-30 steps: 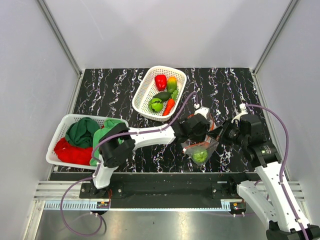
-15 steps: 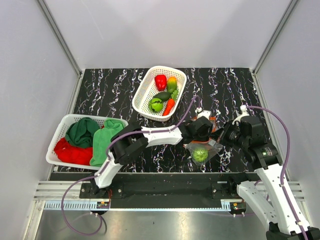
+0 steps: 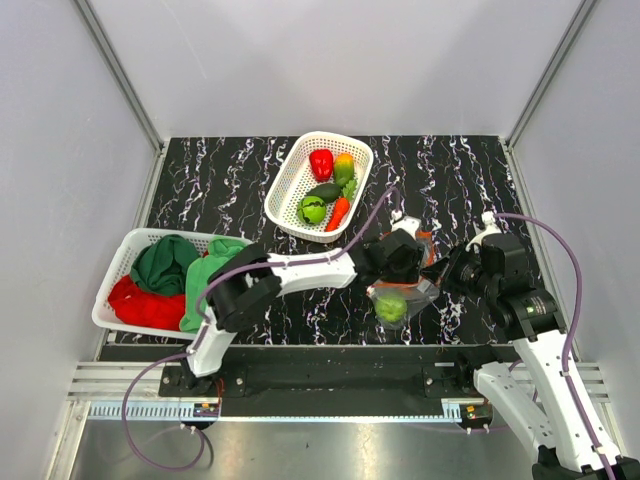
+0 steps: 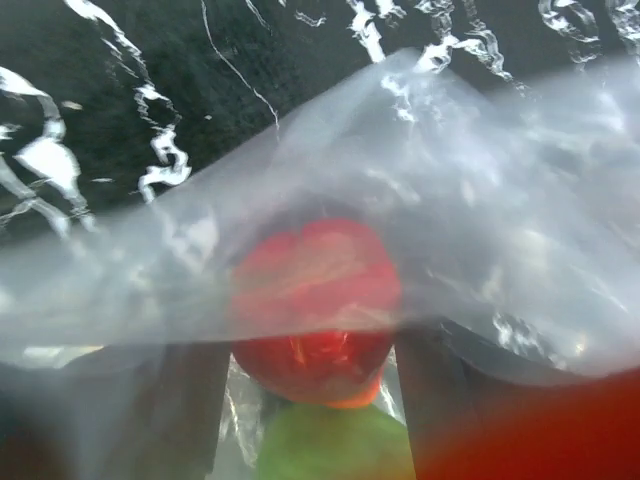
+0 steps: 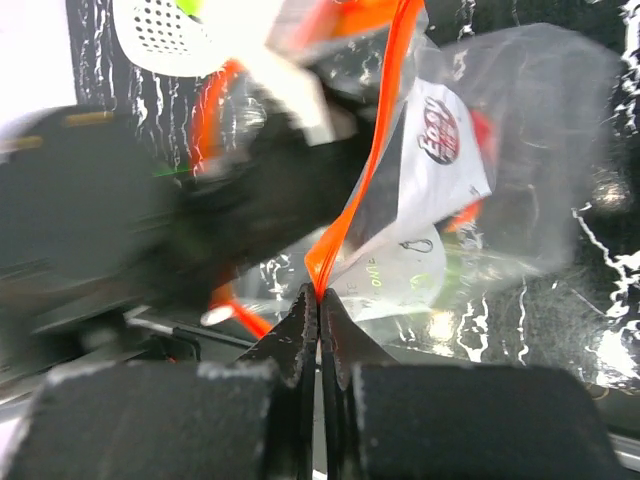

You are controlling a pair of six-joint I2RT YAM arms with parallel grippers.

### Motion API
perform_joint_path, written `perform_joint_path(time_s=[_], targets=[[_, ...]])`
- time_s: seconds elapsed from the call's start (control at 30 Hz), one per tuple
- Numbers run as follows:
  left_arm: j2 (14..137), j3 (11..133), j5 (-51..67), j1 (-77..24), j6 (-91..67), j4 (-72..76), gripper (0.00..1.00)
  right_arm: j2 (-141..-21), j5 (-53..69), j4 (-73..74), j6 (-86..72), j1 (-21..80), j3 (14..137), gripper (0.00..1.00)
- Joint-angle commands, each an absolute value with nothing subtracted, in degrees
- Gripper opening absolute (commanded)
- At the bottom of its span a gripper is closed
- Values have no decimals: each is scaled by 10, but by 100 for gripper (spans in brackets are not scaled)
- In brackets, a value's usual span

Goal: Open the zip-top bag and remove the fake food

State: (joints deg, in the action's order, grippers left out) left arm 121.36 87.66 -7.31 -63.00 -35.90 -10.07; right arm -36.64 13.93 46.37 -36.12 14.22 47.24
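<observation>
The zip-top bag (image 3: 418, 292) lies on the black marble table, right of centre, with a green round piece (image 3: 391, 307) inside. My left gripper (image 3: 400, 264) reaches into its mouth. In the left wrist view its dark fingers (image 4: 170, 400) sit under the clear film (image 4: 480, 200), closed against a red pepper (image 4: 315, 290), with the green piece (image 4: 330, 450) just below. My right gripper (image 3: 453, 272) is shut on the bag's red-orange zip strip (image 5: 368, 150), pinched at its jaw tips (image 5: 320, 297). The left gripper shows there as a dark blur (image 5: 230, 210).
A white mesh basket (image 3: 285, 182) at the back centre holds a red pepper (image 3: 321, 163), an orange carrot and green pieces. A second white basket (image 3: 118, 268) at the left edge holds red and green cloths. Grey walls close in the table.
My left arm pushed further into the bag, then drew back slightly. The bag and the green piece shifted a little to the left. My right gripper kept hold of the zip strip.
</observation>
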Motion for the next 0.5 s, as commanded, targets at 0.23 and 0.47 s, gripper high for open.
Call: perform_joint_path(time_s=[0.23, 0.47], targets=[[1043, 877, -31, -637, -228, -102, 0, -374, 85, 468, -330, 144, 495, 0], [979, 877, -16, -636, -173, -106, 0, -380, 74, 472, -334, 144, 495, 0]])
